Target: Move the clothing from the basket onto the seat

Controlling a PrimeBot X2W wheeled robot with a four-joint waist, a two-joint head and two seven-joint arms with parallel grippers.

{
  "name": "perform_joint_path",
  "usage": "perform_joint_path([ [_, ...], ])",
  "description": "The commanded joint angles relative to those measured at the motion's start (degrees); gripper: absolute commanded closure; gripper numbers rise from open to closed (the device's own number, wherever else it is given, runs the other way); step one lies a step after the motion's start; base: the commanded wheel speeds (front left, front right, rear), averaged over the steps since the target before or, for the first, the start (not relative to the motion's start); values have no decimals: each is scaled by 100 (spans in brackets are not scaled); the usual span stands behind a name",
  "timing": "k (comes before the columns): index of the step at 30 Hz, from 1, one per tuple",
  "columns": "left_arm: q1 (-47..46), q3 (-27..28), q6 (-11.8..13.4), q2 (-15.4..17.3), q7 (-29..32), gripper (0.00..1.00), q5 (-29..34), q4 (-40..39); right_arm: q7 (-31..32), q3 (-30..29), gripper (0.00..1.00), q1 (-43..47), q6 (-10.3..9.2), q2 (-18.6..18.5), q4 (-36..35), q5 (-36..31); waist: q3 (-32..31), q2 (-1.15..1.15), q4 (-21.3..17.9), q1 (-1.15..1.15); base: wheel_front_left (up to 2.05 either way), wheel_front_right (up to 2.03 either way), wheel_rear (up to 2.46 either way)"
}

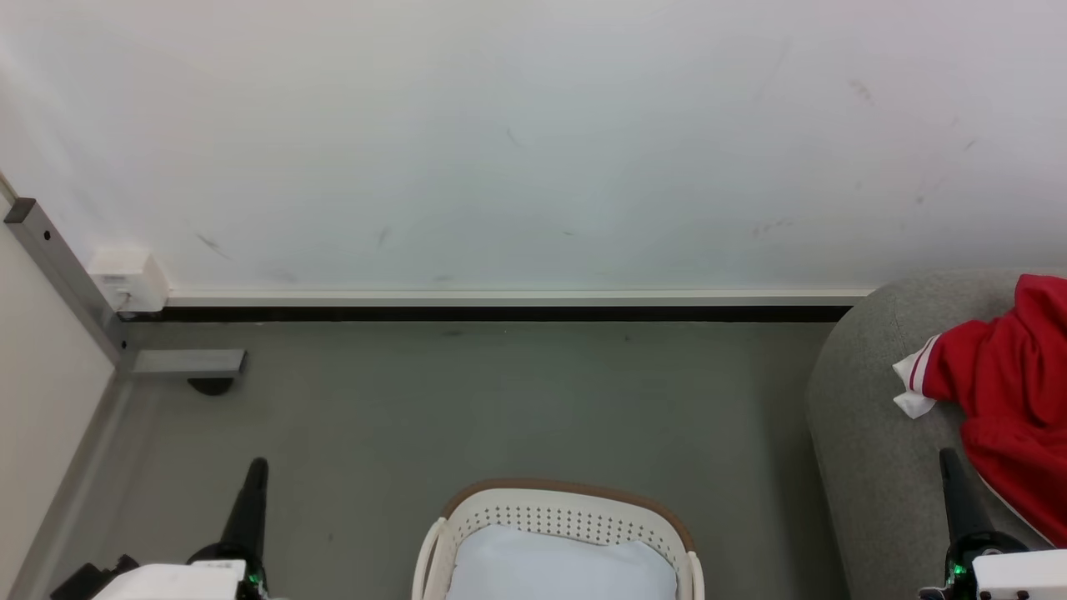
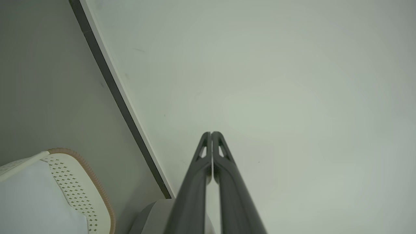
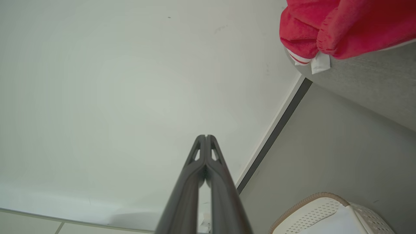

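- Red clothing [image 1: 1009, 400] lies on the grey sofa [image 1: 867, 433]; the basket [image 1: 567, 492] part in sight holds a pale pad [image 1: 558, 567].
- Left gripper [image 2: 211, 134] and right gripper [image 3: 206, 137]: fingers together, empty.
- Best: check the basket's hidden part before stopping.

Bright red clothing [image 1: 1013, 400] is lying heaped on the seat [image 1: 867, 433], a light grey woven-fabric sofa with a rounded end, at the right edge of the head view. The soft fabric is bunching in loose folds, and a white cuff with thin red stripes is poking out toward the sofa's rounded edge, close to it in the right wrist view. The basket [image 1: 575, 521], oval, cream-white and perforated, with a brown rim and white side handles, is standing upright on the grey floor [image 1: 500, 400] at the bottom centre of the head view, near the sofa's end but apart from it, its near half cut off by the frame.
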Motion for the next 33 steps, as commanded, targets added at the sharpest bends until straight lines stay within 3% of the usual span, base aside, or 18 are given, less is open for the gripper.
perform_joint_path([
  [1,-75,39,6,2,48,100,-132,-36,22,-33,100,-76,-9,-10,-44,145,1,0,1,0,0,0,0],
  [33,-164,104,8,-63,364,100,-1217,-43,343,-188,100,-124,-12,-2,-56,1249,39,0,33,0,0,0,0],
])
